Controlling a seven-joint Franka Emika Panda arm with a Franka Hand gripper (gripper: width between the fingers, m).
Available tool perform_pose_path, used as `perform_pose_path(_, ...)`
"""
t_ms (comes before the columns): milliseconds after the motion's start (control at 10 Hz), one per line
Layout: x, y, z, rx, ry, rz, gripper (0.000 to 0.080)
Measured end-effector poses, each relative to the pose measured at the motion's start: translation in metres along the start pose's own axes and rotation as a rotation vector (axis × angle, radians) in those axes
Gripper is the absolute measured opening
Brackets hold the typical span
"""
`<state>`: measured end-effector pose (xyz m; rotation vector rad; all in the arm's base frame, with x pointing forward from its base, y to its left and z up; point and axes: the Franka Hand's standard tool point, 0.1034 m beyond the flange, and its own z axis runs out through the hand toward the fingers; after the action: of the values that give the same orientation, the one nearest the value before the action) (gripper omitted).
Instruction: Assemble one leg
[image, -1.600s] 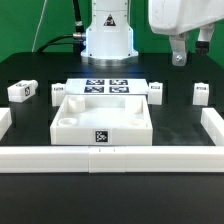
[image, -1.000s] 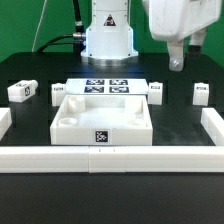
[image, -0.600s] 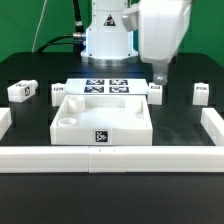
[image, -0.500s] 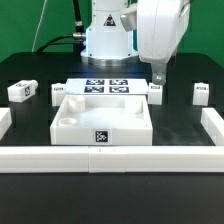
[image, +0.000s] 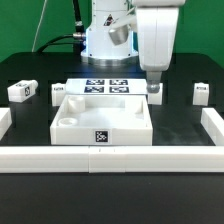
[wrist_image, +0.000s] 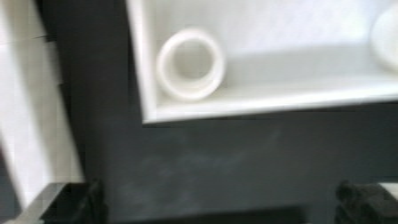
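Observation:
Several small white legs with tags stand on the black table in the exterior view: one (image: 155, 90) beside the marker board (image: 108, 87), one (image: 201, 93) further toward the exterior view's right, one (image: 57, 92) and one (image: 20, 91) toward its left. My gripper (image: 153, 80) hangs over the table in front of the leg by the marker board and hides its top. In the wrist view the gripper (wrist_image: 217, 205) is open and empty, with one dark fingertip (wrist_image: 63, 205) in each lower corner. No leg shows between them, only bare table.
The large white tray-like part (image: 100, 135) lies in the middle; its corner hole (wrist_image: 191, 65) shows in the wrist view. White rails (image: 110, 155) border the front and sides. The robot base (image: 107, 35) stands behind.
The gripper has moved from high at the exterior view's right toward its left and downward, ending over the table in front of the leg beside the marker board. No part has moved.

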<state>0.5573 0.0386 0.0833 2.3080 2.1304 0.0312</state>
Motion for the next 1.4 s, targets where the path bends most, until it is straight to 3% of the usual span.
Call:
perform_pose_path(100, -0.012, -0.003, 0.003, -0.012, -0.002, -0.056, 0.065)
perform_pose_path(200, -0.03, -0.011, 0.004, -0.005, -0.011, -0.036, 0.065)
perform_pose_path(600, -0.032, -0.014, 0.008, -0.006, -0.011, -0.034, 0.065)
perform_pose_path(900, -0.05, -0.05, 0.029, -0.024, -0.002, -0.051, 0.065)
perform_pose_path(1200, -0.059, -0.082, 0.044, 0.015, -0.001, -0.033, 0.065)
perform_pose_path(1400, -0.06, -0.089, 0.049, 0.031, 0.0, -0.028, 0.065)
